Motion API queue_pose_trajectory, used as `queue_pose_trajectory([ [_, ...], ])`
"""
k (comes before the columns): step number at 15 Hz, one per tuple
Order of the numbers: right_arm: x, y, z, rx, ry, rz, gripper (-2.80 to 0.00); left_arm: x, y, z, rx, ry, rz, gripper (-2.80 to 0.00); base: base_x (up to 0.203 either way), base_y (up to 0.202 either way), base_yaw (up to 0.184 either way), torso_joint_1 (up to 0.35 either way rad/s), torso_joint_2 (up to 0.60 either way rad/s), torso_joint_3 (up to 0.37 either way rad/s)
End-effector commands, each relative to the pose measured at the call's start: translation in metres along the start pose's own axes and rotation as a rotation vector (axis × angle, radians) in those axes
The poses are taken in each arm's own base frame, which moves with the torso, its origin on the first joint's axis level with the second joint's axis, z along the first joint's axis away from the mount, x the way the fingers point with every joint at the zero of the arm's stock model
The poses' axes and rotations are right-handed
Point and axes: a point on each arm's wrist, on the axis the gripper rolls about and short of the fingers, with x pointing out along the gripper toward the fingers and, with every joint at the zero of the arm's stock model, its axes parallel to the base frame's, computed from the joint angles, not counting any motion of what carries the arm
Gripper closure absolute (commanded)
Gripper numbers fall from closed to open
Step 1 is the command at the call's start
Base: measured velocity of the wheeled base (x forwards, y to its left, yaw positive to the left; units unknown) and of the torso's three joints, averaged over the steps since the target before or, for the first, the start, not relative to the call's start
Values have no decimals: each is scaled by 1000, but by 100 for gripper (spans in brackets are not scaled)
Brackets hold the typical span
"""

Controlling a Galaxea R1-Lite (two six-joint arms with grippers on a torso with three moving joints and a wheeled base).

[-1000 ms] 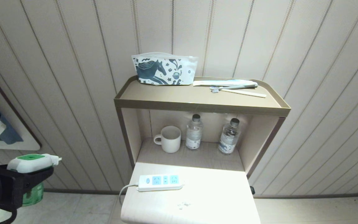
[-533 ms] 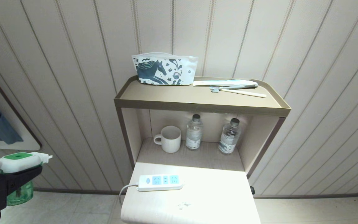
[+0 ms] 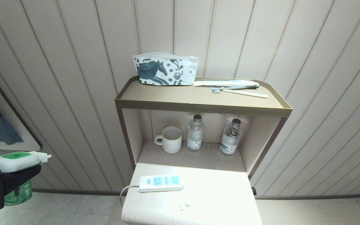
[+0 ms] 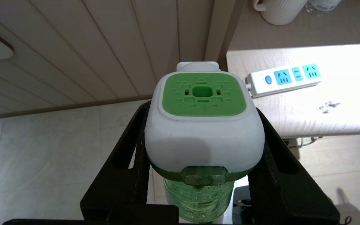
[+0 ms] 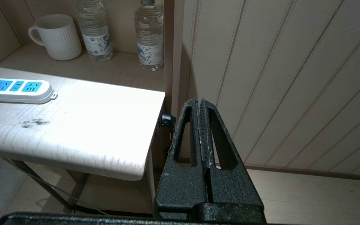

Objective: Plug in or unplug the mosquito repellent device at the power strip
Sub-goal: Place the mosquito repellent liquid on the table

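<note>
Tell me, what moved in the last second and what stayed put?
The left gripper, clamped on the mosquito repellent device, slid further toward the left edge of the head view, away from the power strip. A white thing at the far left is gone from view. The grip held. The strip, mug and bottles did not move.

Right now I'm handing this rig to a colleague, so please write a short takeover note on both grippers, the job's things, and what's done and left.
Left gripper: shut on the mosquito repellent device, off the left of the side table, above the floor.
Right gripper: shut, empty, parked beside the table's right edge.
Power strip: on the table's near left, sockets free.
Done: device is in hand.
Left: carry it over and plug it into a socket.
</note>
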Motion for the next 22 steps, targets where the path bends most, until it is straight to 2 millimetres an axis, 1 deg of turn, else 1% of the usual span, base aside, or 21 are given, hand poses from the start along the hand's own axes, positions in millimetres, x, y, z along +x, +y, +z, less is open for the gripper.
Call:
queue_pose_trajectory([
  [1, 0, 0, 0, -1, 3, 0, 0, 4, 0, 3, -1, 9, -4, 0, 0, 0, 0, 0, 0, 0],
  [4, 0, 0, 0, -1, 2, 1, 0, 8, 1, 4, -10, 24, -9, 0, 0, 0, 0, 0, 0, 0],
  [6, 0, 0, 0, -1, 2, 1, 0, 4, 1, 4, -9, 13, 6, 0, 0, 0, 0, 0, 0, 0],
  [9, 0, 0, 0, -1, 3, -2, 0, 4, 1, 3, -8, 19, 37, 0, 0, 0, 0, 0, 0, 0],
  [14, 0, 0, 0, 1, 3, -2, 0, 9, 2, 3, -8, 32, 35, 0, 0, 0, 0, 0, 0, 0],
  [19, 0, 0, 0, 1, 4, 0, 0, 9, 1, 2, -10, 34, 23, 0, 0, 0, 0, -132, 287, 152],
  [22, 0, 0, 0, 4, 4, -2, 0, 6, 1, 3, -9, 19, 21, 0, 0, 0, 0, -163, 347, 181],
])
